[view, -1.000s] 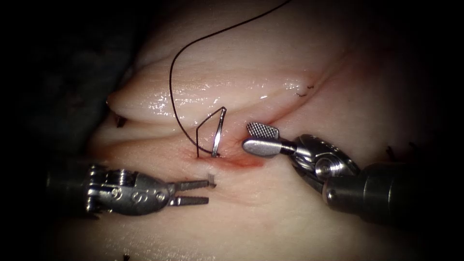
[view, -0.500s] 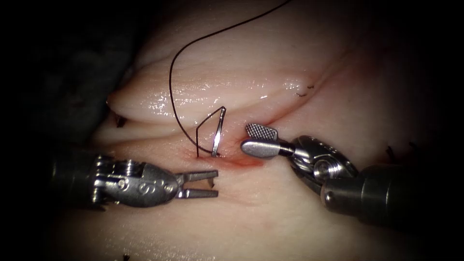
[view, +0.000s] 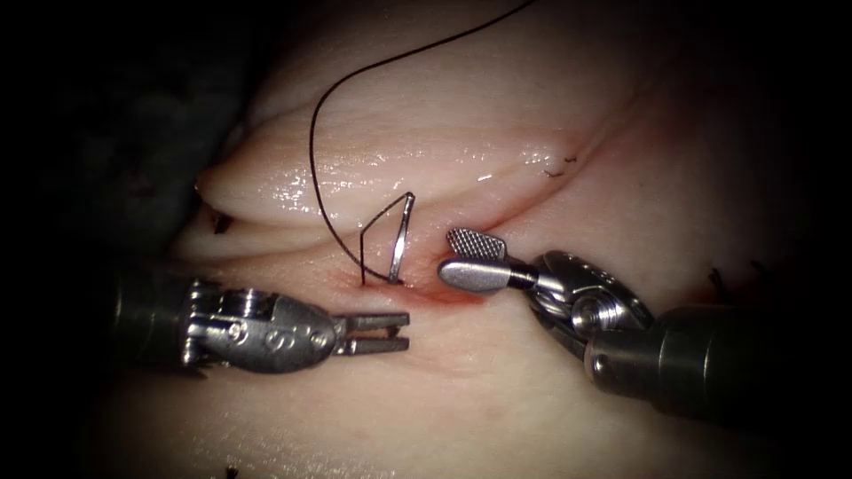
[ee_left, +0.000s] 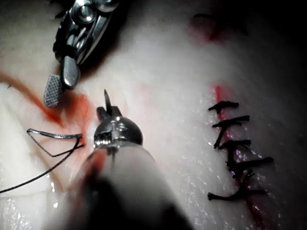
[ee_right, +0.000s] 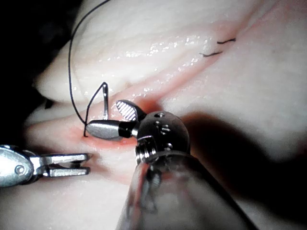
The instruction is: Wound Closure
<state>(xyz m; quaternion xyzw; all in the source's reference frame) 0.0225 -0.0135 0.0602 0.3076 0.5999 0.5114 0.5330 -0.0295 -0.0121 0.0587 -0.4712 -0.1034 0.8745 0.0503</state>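
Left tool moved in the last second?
Yes. The left tool slid right along the tissue, its open jaws now below the standing needle.

It was a surgical training bench: pale tissue (view: 497,390) with a cut lay spotlit amid darkness, finished stitches (ee_left: 237,153) beside it.

Row of finished dark stitches (ee_left: 237,153) on second cut.

Pale pink tissue (view: 461,390), red fluid (view: 448,297), black thread (view: 312,160), silver needle (view: 401,239), cross-hatched claw face.
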